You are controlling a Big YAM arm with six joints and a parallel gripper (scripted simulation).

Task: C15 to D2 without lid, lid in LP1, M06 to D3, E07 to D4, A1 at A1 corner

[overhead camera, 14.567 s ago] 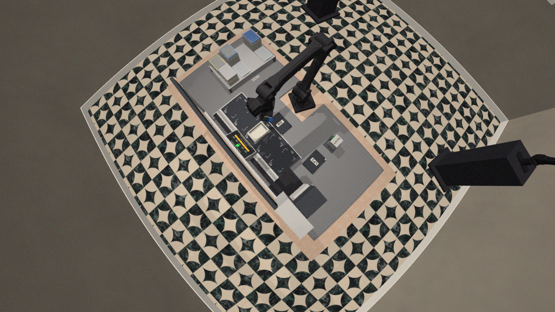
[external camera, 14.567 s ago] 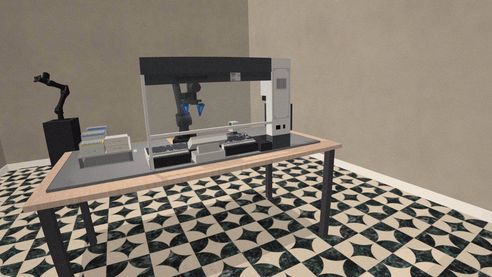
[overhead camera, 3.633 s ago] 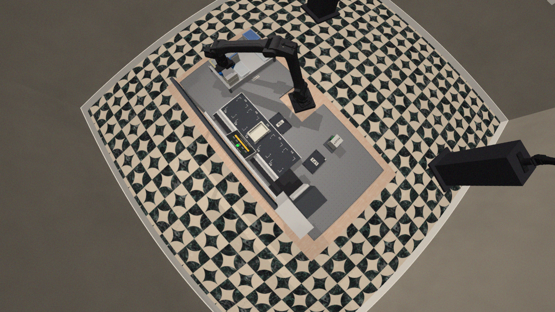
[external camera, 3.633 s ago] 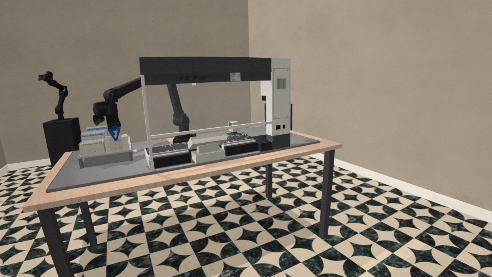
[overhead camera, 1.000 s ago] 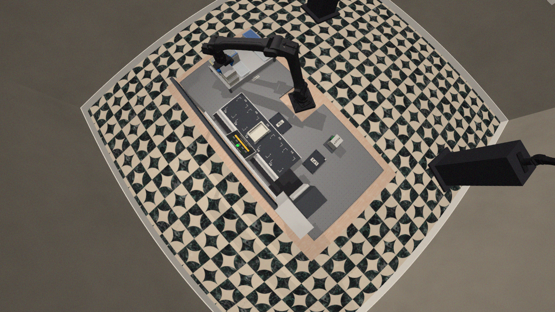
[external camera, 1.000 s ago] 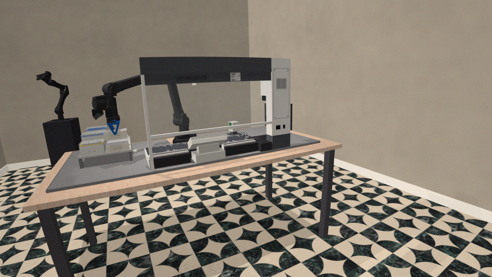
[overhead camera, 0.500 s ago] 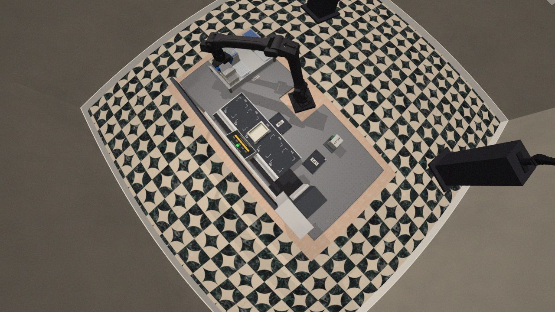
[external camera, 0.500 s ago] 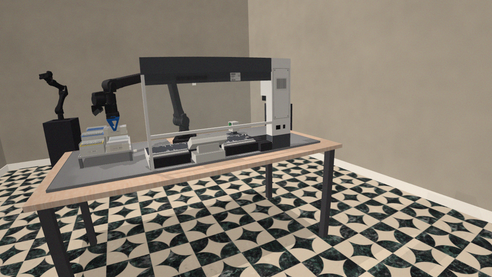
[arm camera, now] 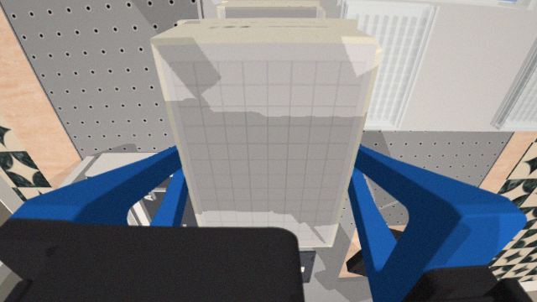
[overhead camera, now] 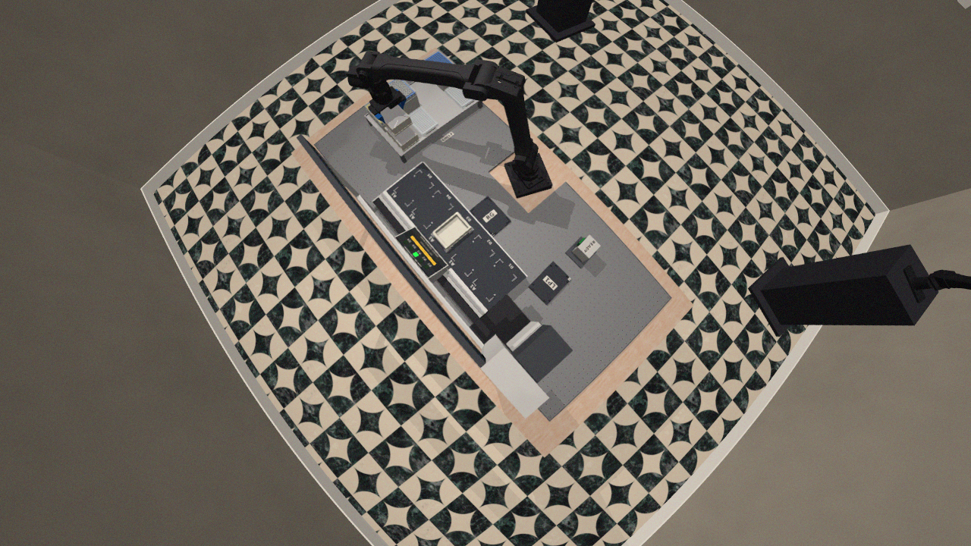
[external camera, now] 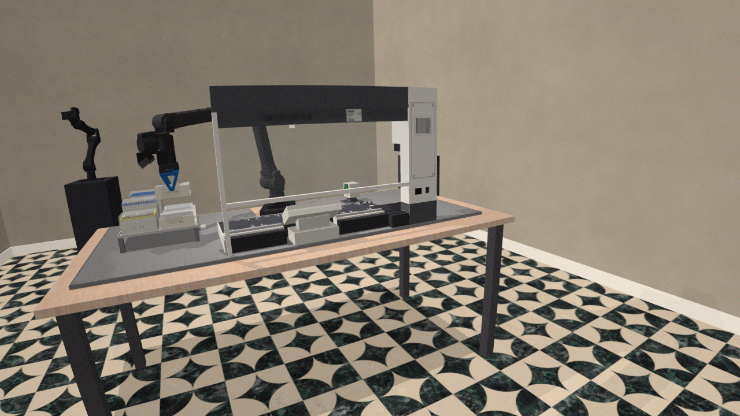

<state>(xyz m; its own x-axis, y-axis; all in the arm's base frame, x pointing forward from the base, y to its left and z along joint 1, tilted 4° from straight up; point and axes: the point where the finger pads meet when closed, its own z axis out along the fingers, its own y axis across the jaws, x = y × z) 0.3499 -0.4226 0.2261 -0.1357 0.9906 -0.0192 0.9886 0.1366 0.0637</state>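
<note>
My gripper is shut on a cream deep-well block with a gridded seal on top. The blue fingers clamp its long sides. I hold it level, a little above the SHELF, over another like block that stands there. A cream one-well reservoir lies open in the middle deck position. The other deck positions show only their brackets. Lid park LP1 is bare.
Tip racks and white plates stand on the SHELF beside the held block. The liquid handler's dark gantry and its post rise right of the SHELF. The regrip nest RG and the READY key lie near the arm's base.
</note>
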